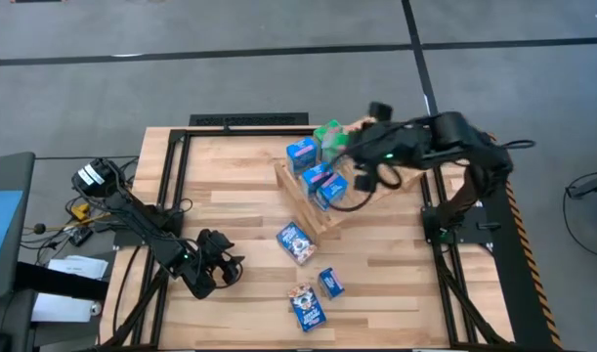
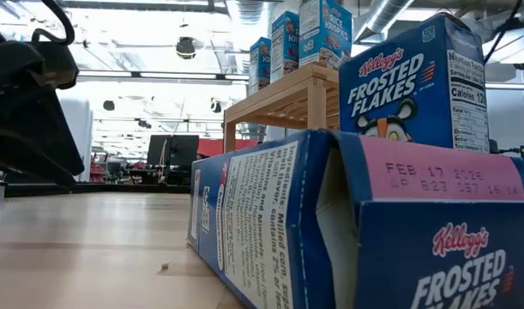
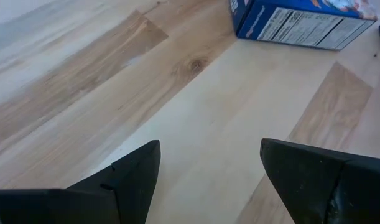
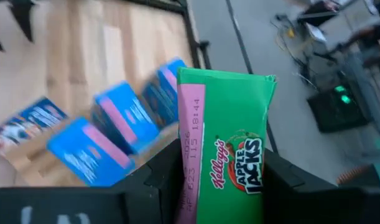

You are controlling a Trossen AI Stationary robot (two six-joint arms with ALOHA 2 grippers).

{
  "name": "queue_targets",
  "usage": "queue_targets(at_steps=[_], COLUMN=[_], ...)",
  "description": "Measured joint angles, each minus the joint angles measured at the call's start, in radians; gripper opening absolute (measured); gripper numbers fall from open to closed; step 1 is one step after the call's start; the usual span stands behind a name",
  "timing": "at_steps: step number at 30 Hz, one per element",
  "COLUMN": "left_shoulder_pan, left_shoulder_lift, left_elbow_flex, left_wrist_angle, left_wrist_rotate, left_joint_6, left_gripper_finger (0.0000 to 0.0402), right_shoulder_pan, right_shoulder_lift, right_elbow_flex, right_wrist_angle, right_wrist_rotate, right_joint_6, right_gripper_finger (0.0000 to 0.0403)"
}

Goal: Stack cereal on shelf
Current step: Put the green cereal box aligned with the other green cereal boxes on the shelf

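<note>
The shelf (image 1: 322,200), a tilted light-wood slatted rack, stands on the table right of centre and carries three blue cereal boxes (image 1: 318,176). My right gripper (image 4: 221,165) hangs above the shelf's far end, shut on a green Apple Jacks box (image 4: 230,124), which also shows from above (image 1: 329,135). Three more blue boxes are on the table nearer the front (image 1: 296,242), (image 1: 330,283) two lying flat and one upright. My left gripper (image 3: 208,168) stands open low over bare table near the front left (image 1: 218,269), with nothing between its fingers. My right gripper pinches the green box between its two fingers (image 4: 162,177), which sit on two opposite faces; the pink date-stamped face (image 4: 191,155) lies uncovered between them. The fingers come slanting down from the table's right side. The box is lifted clear, high above the shelf.
Black frame rails (image 1: 176,186) run along the table's left, far and right edges. Cables and a box of gear (image 1: 93,181) sit off the left edge. In the low view two Frosted Flakes boxes (image 2: 416,86) fill the near right. Bare planks lie left of the shelf.
</note>
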Motion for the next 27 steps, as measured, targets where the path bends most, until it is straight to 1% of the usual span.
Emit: queue_targets(at_steps=[3, 5, 9, 11, 15, 17, 22, 27], left_shoulder_pan=[0.0, 0.0, 0.0, 0.0, 0.0, 0.0, 0.007, 0.03], left_shoulder_lift=[0.0, 0.0, 0.0, 0.0, 0.0, 0.0, 0.0, 0.0], left_elbow_flex=[0.0, 0.0, 0.0, 0.0, 0.0, 0.0, 0.0, 0.0], left_wrist_angle=[0.0, 0.003, 0.01, 0.016, 0.018, 0.019, 0.035, 0.087], left_wrist_rotate=[-0.018, -0.026, -0.03, -0.03, -0.035, -0.043, -0.057, -0.077], left_joint_6=[0.001, 0.01, 0.013, 0.02, 0.005, -0.016, -0.083, -0.13], left_gripper_finger=[0.0267, 0.0267, 0.0267, 0.0267, 0.0268, 0.0268, 0.0268, 0.0268], right_shoulder_pan=[-0.002, -0.002, 0.013, 0.028, 0.061, 0.071, 0.059, -0.009], right_shoulder_lift=[-0.038, -0.063, -0.095, -0.118, -0.209, -0.264, -0.358, -0.385], right_elbow_flex=[0.0, -0.016, -0.062, -0.128, -0.311, -0.379, -0.529, -0.621], right_wrist_angle=[-0.076, -0.056, -0.054, -0.068, -0.063, -0.062, -0.031, 0.008], right_wrist_rotate=[0.002, -0.012, -0.105, -0.142, -0.144, -0.141, -0.146, -0.29], right_joint_6=[0.02, 0.015, 0.008, 0.004, 0.002, 0.0, -0.094, -0.263], right_gripper_finger=[0.0171, 0.0171, 0.0171, 0.0171, 0.0171, 0.0171, 0.0171, 0.0171])
